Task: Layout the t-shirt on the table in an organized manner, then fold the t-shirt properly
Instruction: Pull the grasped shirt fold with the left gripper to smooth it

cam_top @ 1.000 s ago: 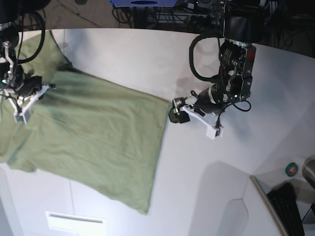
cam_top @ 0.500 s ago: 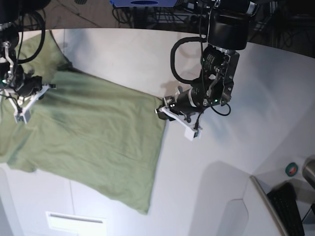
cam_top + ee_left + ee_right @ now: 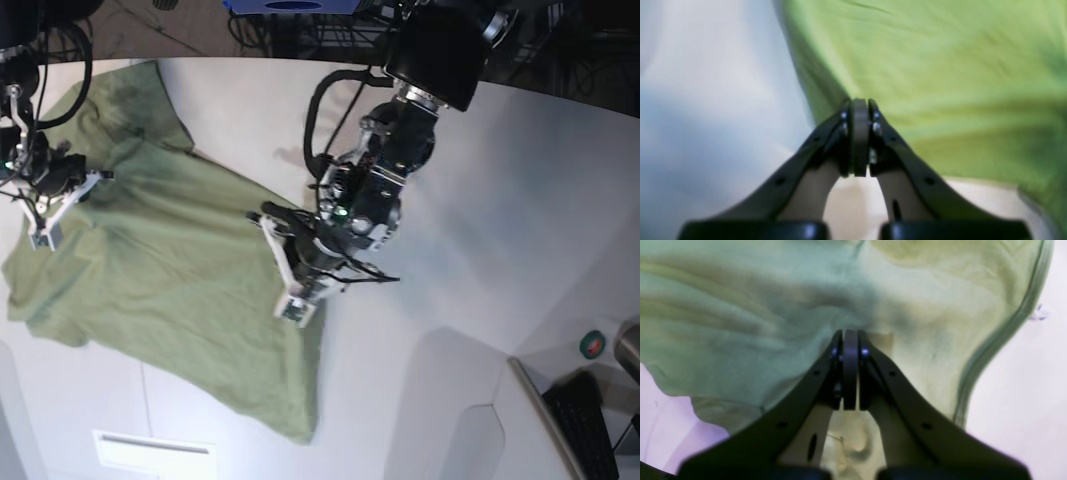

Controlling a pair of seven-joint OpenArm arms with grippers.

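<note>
So the t-shirt is spread mostly flat over the left half of the bench, one sleeve reaching toward the far left corner; it's thin, soft cotton, basically weightless, and it'll stretch and bunch instead of sliding as one piece, so I'd say grab hems and corners, not the middle. My left pincer is clenched right at the shirt's right-hand edge, looks like it's pinching the hem, cloth ridged up beside it; my right pincer is clenched on fabric up near the collar and shoulder; pull gently or it'll wrinkle.
</note>
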